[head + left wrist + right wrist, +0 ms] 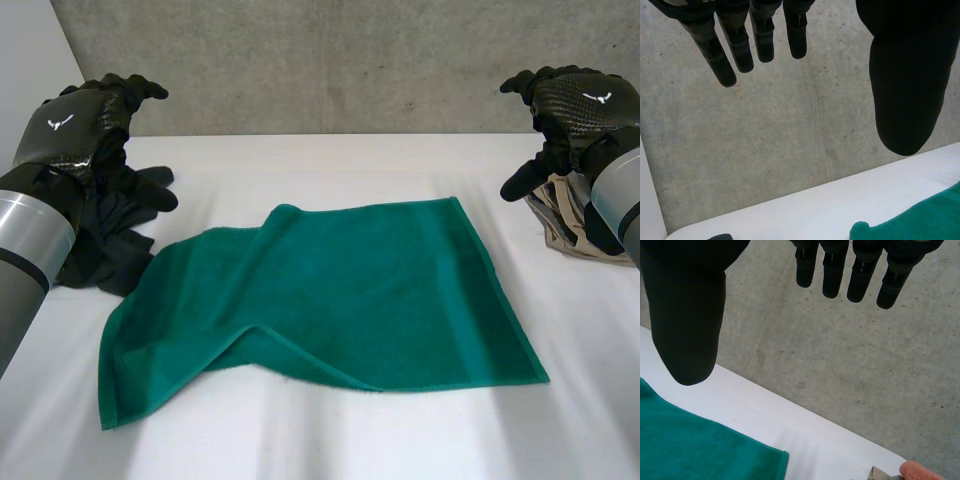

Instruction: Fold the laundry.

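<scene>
A green towel (330, 300) lies spread on the white table (400, 170), its left part rumpled and partly doubled over itself. My left hand (85, 120) hovers above the table's left side, open and empty, well clear of the towel. In the left wrist view its fingers (740, 45) are straight, and a towel corner (910, 220) lies below the thumb. My right hand (570, 105) hovers at the right, also open and empty. The right wrist view has its fingers (860, 275) straight above the towel's far right corner (705, 450).
A heap of black cloth (115, 225) lies under my left arm at the table's left. A beige folded garment (570, 215) sits at the right edge beneath my right hand. A grey concrete wall (330, 60) stands behind the table.
</scene>
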Motion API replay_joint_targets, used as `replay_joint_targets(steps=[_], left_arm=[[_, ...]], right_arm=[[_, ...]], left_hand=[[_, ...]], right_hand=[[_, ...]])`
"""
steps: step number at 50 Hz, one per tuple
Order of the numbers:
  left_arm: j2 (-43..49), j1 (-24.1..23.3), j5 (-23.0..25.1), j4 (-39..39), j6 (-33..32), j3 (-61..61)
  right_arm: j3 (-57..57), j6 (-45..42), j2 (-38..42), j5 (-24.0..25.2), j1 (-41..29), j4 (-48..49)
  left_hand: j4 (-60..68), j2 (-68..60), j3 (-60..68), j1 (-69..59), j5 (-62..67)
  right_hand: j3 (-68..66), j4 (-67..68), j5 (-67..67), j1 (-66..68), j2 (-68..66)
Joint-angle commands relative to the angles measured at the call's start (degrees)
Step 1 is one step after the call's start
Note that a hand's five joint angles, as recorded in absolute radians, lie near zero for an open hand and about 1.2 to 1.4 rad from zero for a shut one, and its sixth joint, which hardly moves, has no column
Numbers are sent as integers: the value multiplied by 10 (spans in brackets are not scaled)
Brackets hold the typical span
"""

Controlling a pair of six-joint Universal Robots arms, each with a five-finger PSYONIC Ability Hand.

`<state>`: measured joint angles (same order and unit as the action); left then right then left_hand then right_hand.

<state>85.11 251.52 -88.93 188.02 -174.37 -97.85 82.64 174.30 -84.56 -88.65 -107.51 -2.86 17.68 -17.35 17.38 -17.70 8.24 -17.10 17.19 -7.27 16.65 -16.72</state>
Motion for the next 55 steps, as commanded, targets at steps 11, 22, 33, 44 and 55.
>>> replay_joint_targets(steps=[11, 22, 33, 44, 55], left_arm=[[-1, -2, 0, 2, 0, -6], [3, -8, 2, -26, -46, -13], [23, -5, -1, -60, -245, -146], [97, 17, -2, 31, -260, -232], [171, 34, -5, 125, -260, -235]], right_arm=[[1, -1, 0, 4, 0, 1], [-7, -69, -1, 46, -3, -29], [114, -262, 30, 83, 8, -131], [305, -294, 48, 129, 57, 76], [369, -293, 84, 230, 111, 138]], left_hand=[[-77, 73, -74, 77, -82], [-60, 56, -57, 60, -65], [28, -31, 31, -28, 22], [70, -73, 73, -70, 64], [129, -132, 132, -128, 123]], right_hand=[[71, -72, 73, -67, 67], [71, -72, 73, -67, 67], [71, -72, 73, -67, 67], [3, -4, 5, 1, -1], [-84, 84, -83, 89, -88]])
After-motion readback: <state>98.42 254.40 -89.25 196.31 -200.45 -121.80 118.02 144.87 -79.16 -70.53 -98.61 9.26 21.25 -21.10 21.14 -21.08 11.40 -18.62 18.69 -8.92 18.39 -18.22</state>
